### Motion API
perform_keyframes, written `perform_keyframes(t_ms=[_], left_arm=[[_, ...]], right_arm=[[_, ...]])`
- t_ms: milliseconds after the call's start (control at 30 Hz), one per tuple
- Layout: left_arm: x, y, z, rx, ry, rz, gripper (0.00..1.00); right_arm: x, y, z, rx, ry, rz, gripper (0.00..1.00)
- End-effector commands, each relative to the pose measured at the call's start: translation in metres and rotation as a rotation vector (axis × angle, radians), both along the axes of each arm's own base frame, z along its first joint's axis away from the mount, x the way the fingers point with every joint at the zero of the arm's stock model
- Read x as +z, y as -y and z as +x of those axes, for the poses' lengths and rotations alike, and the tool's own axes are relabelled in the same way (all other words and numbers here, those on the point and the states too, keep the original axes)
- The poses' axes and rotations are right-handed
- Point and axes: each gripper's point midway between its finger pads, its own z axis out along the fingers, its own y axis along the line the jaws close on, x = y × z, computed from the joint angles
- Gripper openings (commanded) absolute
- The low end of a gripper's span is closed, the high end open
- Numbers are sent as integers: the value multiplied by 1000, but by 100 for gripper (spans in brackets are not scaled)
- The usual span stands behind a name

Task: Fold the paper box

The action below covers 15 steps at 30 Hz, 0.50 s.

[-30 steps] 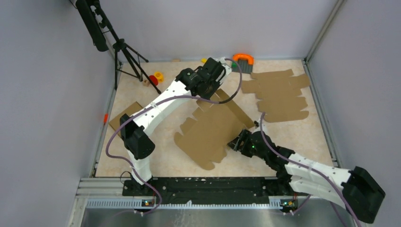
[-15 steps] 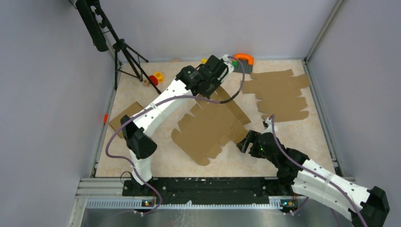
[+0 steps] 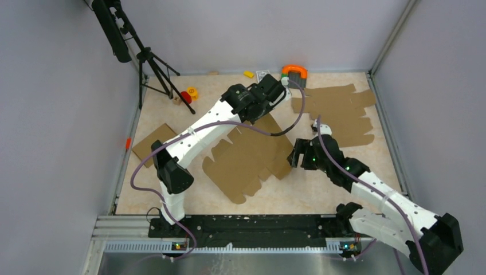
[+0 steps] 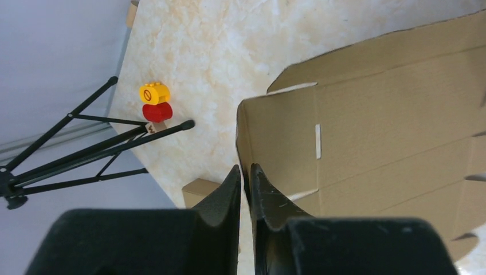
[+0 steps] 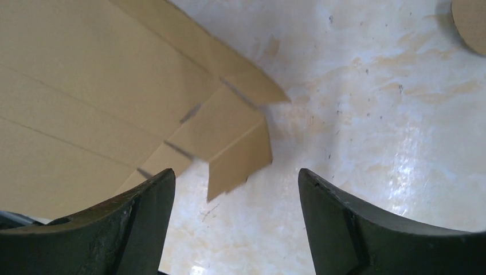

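Note:
The paper box (image 3: 252, 156) is a brown die-cut sheet held up at its far end over the middle of the table. One far flap (image 4: 275, 137) stands raised. My left gripper (image 3: 278, 93) is over the sheet's far end. In the left wrist view its fingers (image 4: 245, 167) are pinched on that flap's edge, with only a slit between them. My right gripper (image 3: 296, 158) hovers at the sheet's right corner. It is open (image 5: 234, 172), with bare table and a small corner tab (image 5: 238, 157) between the fingers, touching nothing.
A pile of similar cardboard sheets (image 3: 338, 112) lies at the back right. A small cardboard piece (image 3: 150, 140) is at the left edge. A black tripod (image 3: 155, 69), red and yellow toys (image 3: 188, 94), an orange piece (image 3: 294, 70) and a yellow block (image 3: 248, 74) stand at the back.
My left gripper rose a little and turned with the flap, and the sheet turned with it. My right arm moved up and slightly back by the sheet's right side, its jaws wider.

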Motion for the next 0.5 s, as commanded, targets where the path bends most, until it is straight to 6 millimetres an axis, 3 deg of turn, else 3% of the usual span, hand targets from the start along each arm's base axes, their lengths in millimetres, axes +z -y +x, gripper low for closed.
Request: perform_keyframes(t_ms=[0, 167, 333, 467], left_arm=[[12, -9, 1, -9, 75, 72, 12], [11, -6, 4, -2, 84, 80, 10], [8, -5, 5, 11, 84, 65, 13], [-10, -9, 5, 63, -5, -39, 20]], right_arm=[[34, -15, 29, 169, 152, -10, 79], [20, -12, 52, 203, 133, -16, 80], [-3, -19, 48, 271, 14, 52, 80], [-13, -16, 43, 280, -55, 22, 80]])
